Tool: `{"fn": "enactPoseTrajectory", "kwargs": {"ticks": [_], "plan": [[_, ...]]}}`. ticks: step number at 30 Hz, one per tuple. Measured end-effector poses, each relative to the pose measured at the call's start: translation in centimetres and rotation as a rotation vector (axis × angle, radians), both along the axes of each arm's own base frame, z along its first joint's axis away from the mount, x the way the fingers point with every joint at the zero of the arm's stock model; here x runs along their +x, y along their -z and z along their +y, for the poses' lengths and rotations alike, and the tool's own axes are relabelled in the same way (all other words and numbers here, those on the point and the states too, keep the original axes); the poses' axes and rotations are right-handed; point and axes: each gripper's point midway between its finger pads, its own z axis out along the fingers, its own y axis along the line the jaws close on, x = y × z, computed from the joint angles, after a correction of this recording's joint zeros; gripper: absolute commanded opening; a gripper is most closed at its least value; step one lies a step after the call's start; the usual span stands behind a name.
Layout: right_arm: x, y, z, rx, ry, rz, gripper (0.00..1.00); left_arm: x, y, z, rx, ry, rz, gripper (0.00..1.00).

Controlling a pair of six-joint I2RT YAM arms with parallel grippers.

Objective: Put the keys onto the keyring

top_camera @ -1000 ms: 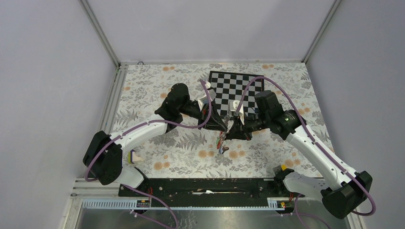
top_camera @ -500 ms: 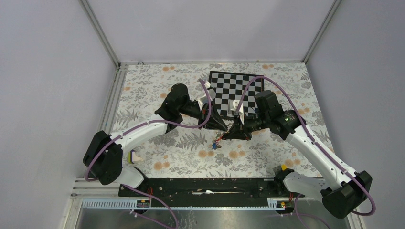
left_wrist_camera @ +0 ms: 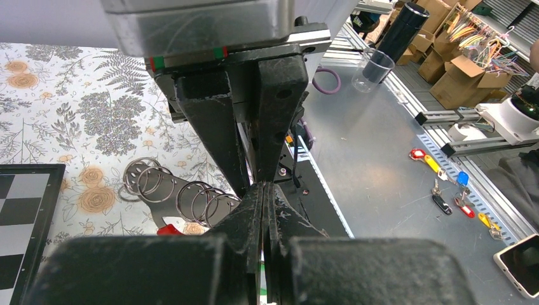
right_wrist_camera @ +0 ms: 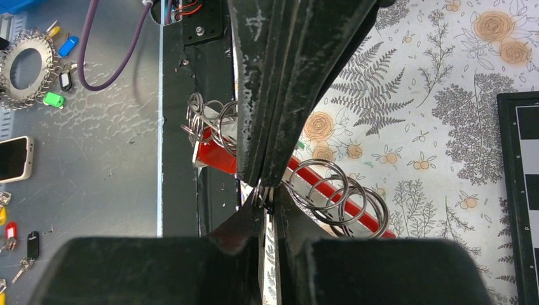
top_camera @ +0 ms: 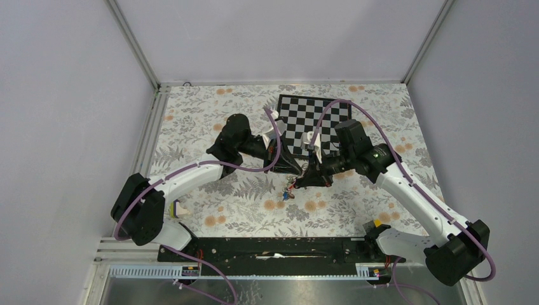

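A floral-print cloth [top_camera: 191, 114] covers the tabletop, with a black-and-white checkerboard [top_camera: 299, 114] lying on it toward the upper centre of the overhead view. A yellow-and-white block [top_camera: 177, 208] sits at lower left. Plain grey walls [top_camera: 273, 38] close the scene in.

In the left wrist view, a clear cup [left_wrist_camera: 379, 68] stands at upper right, just below a black cylinder [left_wrist_camera: 403, 28] and left of cardboard boxes [left_wrist_camera: 454, 86]. A phone [left_wrist_camera: 522, 272] lies at lower right.

In the right wrist view, a toothed metal ring [right_wrist_camera: 27, 67] lies at upper left, with a green tag [right_wrist_camera: 53, 99] just below it.

We see the game board [top_camera: 295, 111] at the back of the worktop [top_camera: 210, 114], with the keys [top_camera: 290, 189] in front of it, near the middle.
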Motion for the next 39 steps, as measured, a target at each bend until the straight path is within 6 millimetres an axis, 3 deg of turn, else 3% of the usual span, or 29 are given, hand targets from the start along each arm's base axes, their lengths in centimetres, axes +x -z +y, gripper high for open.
{"fn": "enactPoseTrajectory", "kwargs": {"ticks": [11, 18, 21, 39], "plan": [[0.3, 0.2, -0.1, -0.012, 0.027, 0.023, 0.14, -0.2, 0.1, 0.1, -0.026, 0.002, -0.001, 0.00], [1.1, -0.6, -0.4, 0.015, 0.062, -0.021, 0.35, -0.6, -0.3, 0.2, -0.057, 0.006, -0.006, 0.00], [1.3, -1.1, -0.6, 0.027, 0.076, -0.040, 0.38, -0.6, -0.4, 0.2, -0.062, 0.008, -0.011, 0.00], [0.5, -3.9, -0.9, 0.083, 0.021, -0.111, 0.32, -0.7, -0.2, 0.1, -0.057, 0.011, -0.005, 0.00]]}}
